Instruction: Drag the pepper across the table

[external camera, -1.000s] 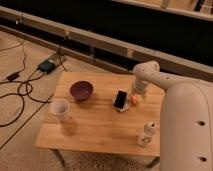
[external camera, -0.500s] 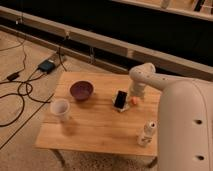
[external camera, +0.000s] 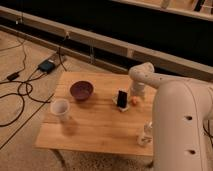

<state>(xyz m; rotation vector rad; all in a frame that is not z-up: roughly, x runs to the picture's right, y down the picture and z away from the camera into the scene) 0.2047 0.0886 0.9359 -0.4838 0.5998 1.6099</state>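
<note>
Arm lowered slightly, gripper (external camera: 136, 93) now down at the pepper (external camera: 134, 100); I can't tell if it's gripping. Pepper has barely moved across the desk (external camera: 95, 125), so the drag hasn't started yet.

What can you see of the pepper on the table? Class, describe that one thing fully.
The pepper is a small, smooth orange piece, only partly visible. It lies on the pale wooden table, toward its right side in the view, just beside the black phone on its white base. The gripper hangs directly over it, hiding its top; contact cannot be told.
</note>
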